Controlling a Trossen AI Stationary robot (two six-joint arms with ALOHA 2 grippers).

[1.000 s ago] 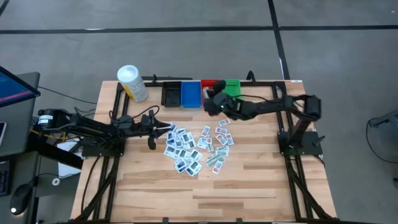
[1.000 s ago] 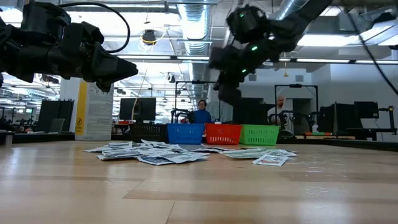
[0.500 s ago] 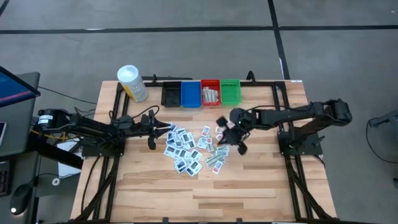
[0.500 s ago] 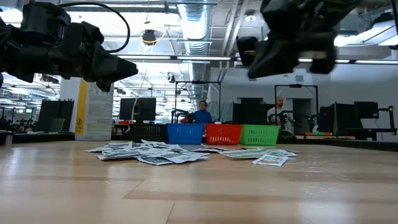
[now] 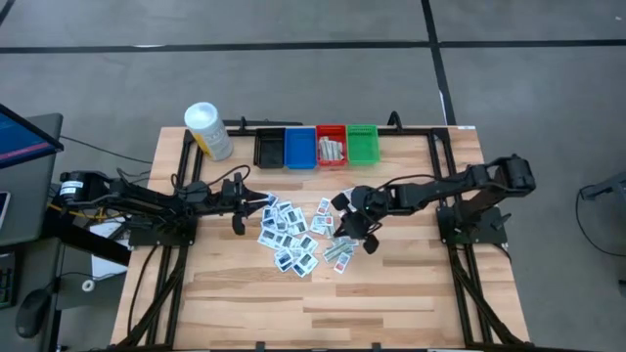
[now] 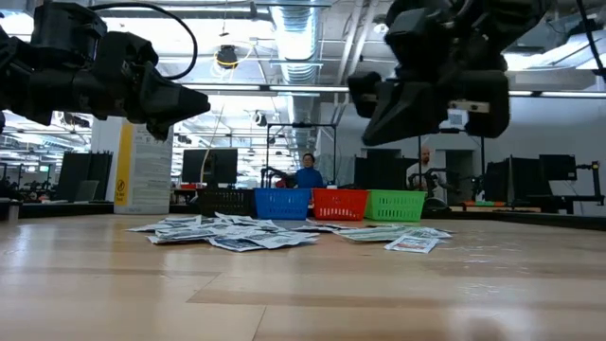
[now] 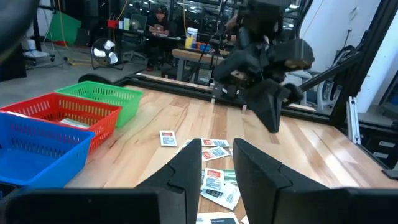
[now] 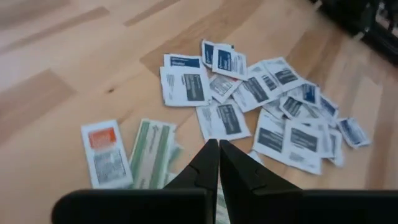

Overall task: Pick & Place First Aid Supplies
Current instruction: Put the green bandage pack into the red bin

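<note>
The first aid supplies (image 5: 303, 235) lie in a loose, overlapping heap at the centre of the wooden table (image 5: 411, 293), well apart from the row of bins along the far edge. The red bin (image 5: 331, 147) already holds a few pale strips, which suggests sorting by type. The right gripper (image 5: 350, 232) hangs over the right fringe of the heap, fingers clenched together and carrying nothing; its wrist view looks down on green-grey strips (image 8: 151, 154) and a red-marked packet (image 8: 104, 152), a likely next target. The fingers must part before any pick. The left gripper (image 5: 238, 203) waits at the heap's left edge, fingers partly apart and empty, positioned clear of the right arm's working zone.
</note>
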